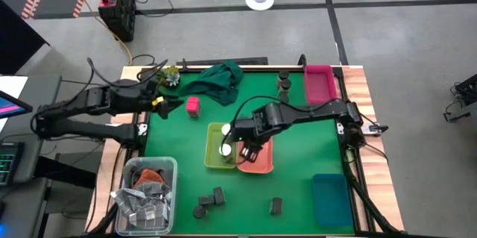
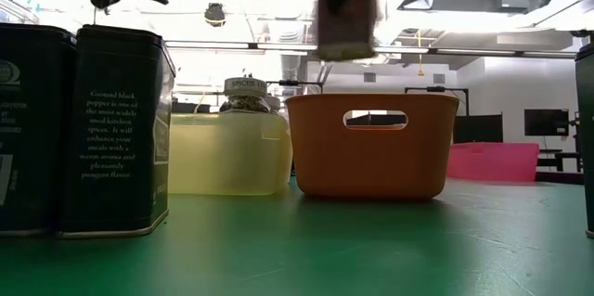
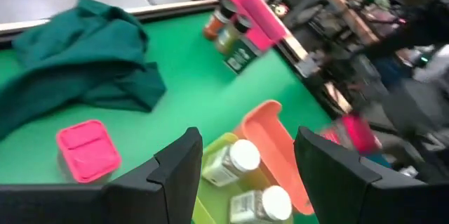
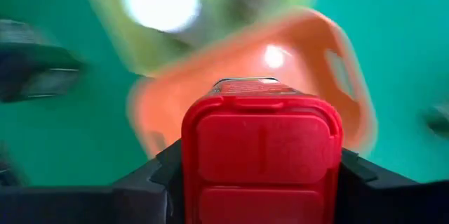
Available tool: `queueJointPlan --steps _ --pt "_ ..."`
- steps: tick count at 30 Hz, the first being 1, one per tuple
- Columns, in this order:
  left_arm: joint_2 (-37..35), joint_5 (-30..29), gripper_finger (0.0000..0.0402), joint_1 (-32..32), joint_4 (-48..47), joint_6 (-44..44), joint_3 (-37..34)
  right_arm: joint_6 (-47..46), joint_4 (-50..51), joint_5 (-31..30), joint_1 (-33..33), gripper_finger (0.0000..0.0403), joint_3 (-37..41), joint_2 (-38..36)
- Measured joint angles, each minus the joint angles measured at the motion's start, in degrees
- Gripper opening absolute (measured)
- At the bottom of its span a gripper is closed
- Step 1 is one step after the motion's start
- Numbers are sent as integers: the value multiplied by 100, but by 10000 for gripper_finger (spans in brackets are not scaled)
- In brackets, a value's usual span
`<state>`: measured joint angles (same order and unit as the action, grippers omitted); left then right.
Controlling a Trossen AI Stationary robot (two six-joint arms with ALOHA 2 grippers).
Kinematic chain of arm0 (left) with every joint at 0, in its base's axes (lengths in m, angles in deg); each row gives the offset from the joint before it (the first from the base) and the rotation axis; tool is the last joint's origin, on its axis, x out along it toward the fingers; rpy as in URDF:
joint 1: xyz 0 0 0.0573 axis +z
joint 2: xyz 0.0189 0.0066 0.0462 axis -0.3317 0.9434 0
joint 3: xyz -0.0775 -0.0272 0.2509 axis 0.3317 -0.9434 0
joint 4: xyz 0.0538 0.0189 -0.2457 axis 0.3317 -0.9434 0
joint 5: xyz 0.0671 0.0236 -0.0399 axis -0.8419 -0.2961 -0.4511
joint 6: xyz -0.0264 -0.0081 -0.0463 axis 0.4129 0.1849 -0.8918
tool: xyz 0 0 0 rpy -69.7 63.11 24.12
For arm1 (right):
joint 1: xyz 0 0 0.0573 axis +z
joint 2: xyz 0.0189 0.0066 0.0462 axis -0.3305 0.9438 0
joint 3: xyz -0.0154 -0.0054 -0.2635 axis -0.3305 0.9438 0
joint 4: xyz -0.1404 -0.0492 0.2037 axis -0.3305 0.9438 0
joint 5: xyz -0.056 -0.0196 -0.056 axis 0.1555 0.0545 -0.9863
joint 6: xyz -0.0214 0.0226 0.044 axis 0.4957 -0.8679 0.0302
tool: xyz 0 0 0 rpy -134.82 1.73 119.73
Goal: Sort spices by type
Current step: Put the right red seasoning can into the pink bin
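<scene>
Green table (image 1: 298,133), dark green cloth (image 1: 218,80) at its far edge. Right arm reaches to the middle; right gripper (image 1: 250,151) hangs over the orange bin (image 1: 262,162), pinching a pink-red pack (image 4: 261,155). Yellow-green bin (image 1: 216,162) touches the orange one, w/ 2 white-topped jars (image 1: 226,149) inside. Left gripper (image 1: 165,102) at the left edge, fingers spread, near another pink pack (image 1: 193,106). Dark packs (image 1: 211,198) sit near the front edge.
</scene>
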<state>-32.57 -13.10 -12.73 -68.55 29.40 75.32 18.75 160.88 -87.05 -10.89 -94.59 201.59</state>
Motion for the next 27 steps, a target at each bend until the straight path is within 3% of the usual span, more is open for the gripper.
queueJointPlan --steps 3,11,19,27 --pt "-2 -2 214 -235 111 26 1 -157 625 -132 -198 234 0 -6" --pt "0 -24 214 -684 148 19 2 196 618 -23 -957 234 -2 -341" --pt "8 -402 214 -738 150 96 2 705 620 -423 -2252 234 -7 -852" --pt "83 -645 214 -738 144 317 0 1505 627 -534 -3741 234 -2 -882"
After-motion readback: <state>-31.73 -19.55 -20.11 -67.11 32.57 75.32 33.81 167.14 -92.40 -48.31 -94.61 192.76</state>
